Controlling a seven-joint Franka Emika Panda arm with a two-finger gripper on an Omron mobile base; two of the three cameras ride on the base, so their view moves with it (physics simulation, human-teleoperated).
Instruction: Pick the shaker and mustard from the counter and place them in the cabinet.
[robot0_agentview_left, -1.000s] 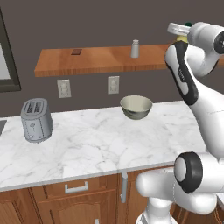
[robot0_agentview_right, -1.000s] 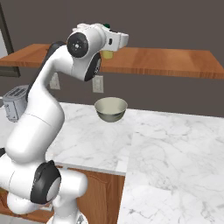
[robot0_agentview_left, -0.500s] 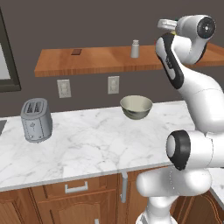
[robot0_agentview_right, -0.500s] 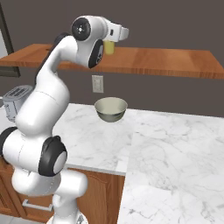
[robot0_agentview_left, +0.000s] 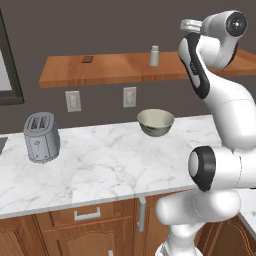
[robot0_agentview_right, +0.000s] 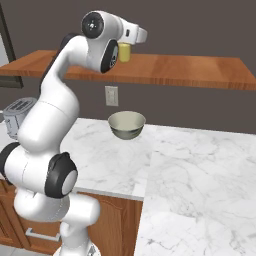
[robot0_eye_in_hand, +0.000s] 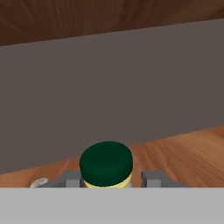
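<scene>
The mustard (robot0_eye_in_hand: 106, 165) is held in the tool (robot0_eye_in_hand: 111, 178), whose two fingers are closed against the sides of the bottle just below its dark green cap, as is seen in the hand view. In the right base view the yellow body of the bottle (robot0_agentview_right: 124, 52) is seen raised to the level of the cabinet (robot0_agentview_right: 200, 70), just behind the arm's wrist, and the wooden board lies beneath and ahead of it. Whether the bottle's base is already touching the board cannot be told. It is carried upright, presumably so that it can be stood on its base once it is let go.

The shaker (robot0_agentview_left: 154, 55) is already stood upright on the cabinet (robot0_agentview_left: 100, 72), well to the left of the tool in the left base view, so that half of the task is judged done and the placing of the mustard is judged to be the step in hand. Room is left between the two things, so the shaker is unlikely to be knocked.

Below, on the desk (robot0_agentview_left: 100, 165), a pale bowl (robot0_agentview_left: 156, 122) is set near the wall and a grey toaster (robot0_agentview_left: 41, 136) stands at the left end; neither is involved.
</scene>
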